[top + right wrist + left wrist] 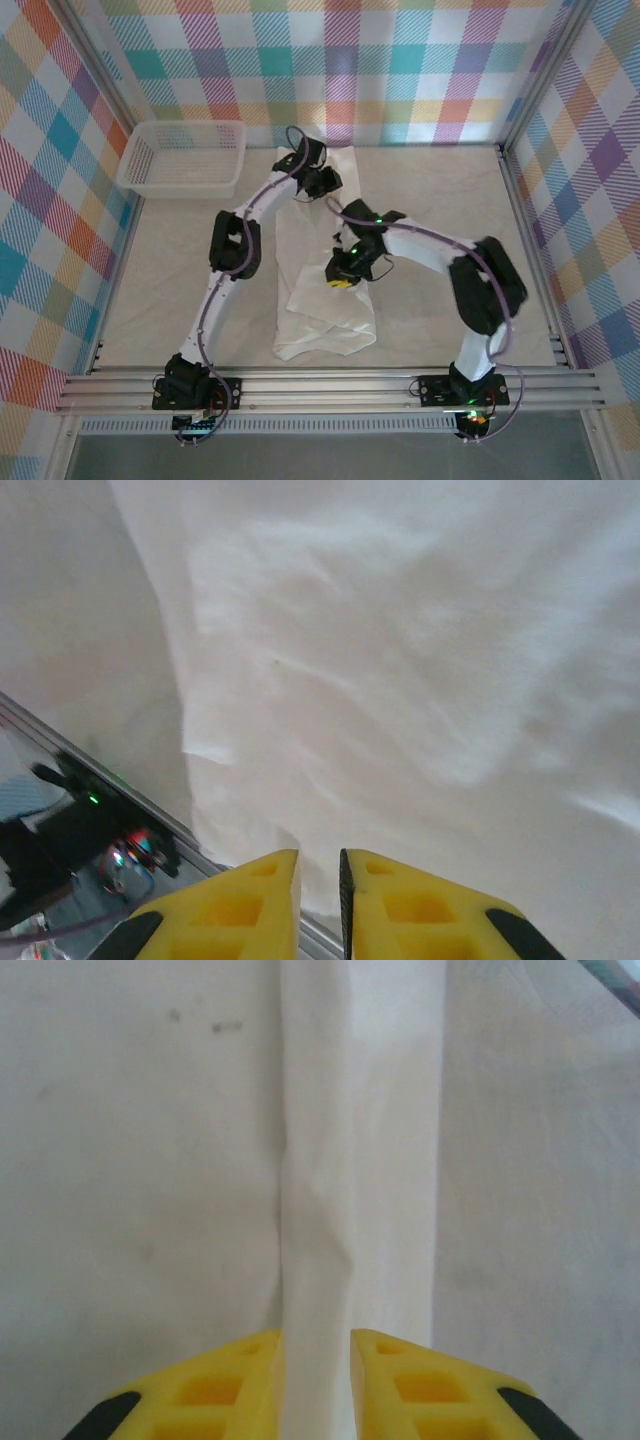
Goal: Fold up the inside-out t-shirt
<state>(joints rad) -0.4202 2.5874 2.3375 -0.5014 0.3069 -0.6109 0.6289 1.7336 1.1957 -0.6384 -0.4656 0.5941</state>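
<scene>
The inside-out t-shirt (325,300) lies on the table as a long white strip running from the back middle toward the front, wider and rumpled at its near end. My left gripper (322,184) is over the strip's far end. In the left wrist view its yellow fingers (230,1390) stand a little apart above a narrow folded ridge of the shirt (360,1160), so the left gripper (316,1360) is open and holds nothing. My right gripper (342,281) hovers over the strip's middle. Seen from its wrist, the right gripper (320,880) is open by a narrow gap above wrinkled fabric (400,660).
A white mesh basket (182,158) sits at the back left corner. The beige table (170,290) is bare left of the shirt. An aluminium rail (330,385) runs along the near edge, and checked walls stand on three sides.
</scene>
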